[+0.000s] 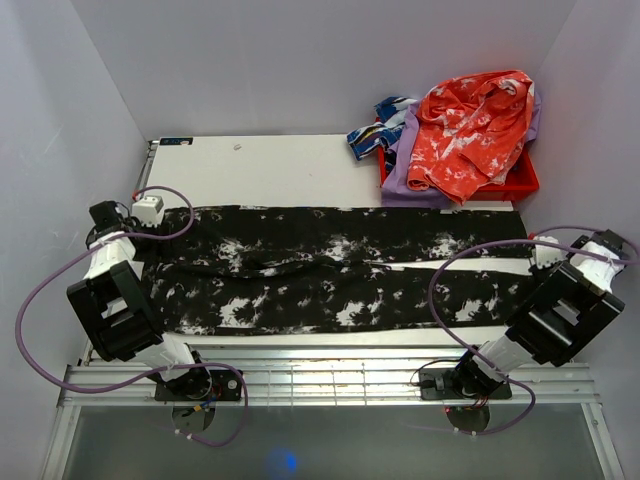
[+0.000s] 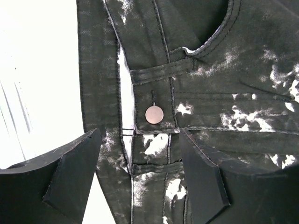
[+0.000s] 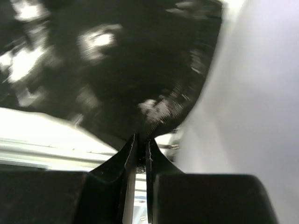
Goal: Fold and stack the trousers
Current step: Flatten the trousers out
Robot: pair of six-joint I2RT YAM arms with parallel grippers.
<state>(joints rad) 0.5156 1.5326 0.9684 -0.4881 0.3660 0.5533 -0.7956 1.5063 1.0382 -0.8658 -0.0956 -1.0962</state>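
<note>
Black trousers with white splotches (image 1: 330,270) lie spread flat across the table, waistband at the left, both legs running right. My left gripper (image 2: 140,172) is open and hovers over the waistband, straddling the fly just below the metal button (image 2: 154,114). In the top view the left gripper (image 1: 148,212) sits at the trousers' left end. My right gripper (image 3: 141,140) is shut on the hem of a trouser leg (image 3: 140,84), lifted off the table. In the top view it (image 1: 545,250) is at the trousers' right end.
A red bin (image 1: 520,180) at the back right holds a heap of clothes, an orange-and-white garment (image 1: 470,125) on top, purple and blue ones beside it. White walls stand close on the left, back and right. A metal rail (image 1: 330,375) runs along the near edge.
</note>
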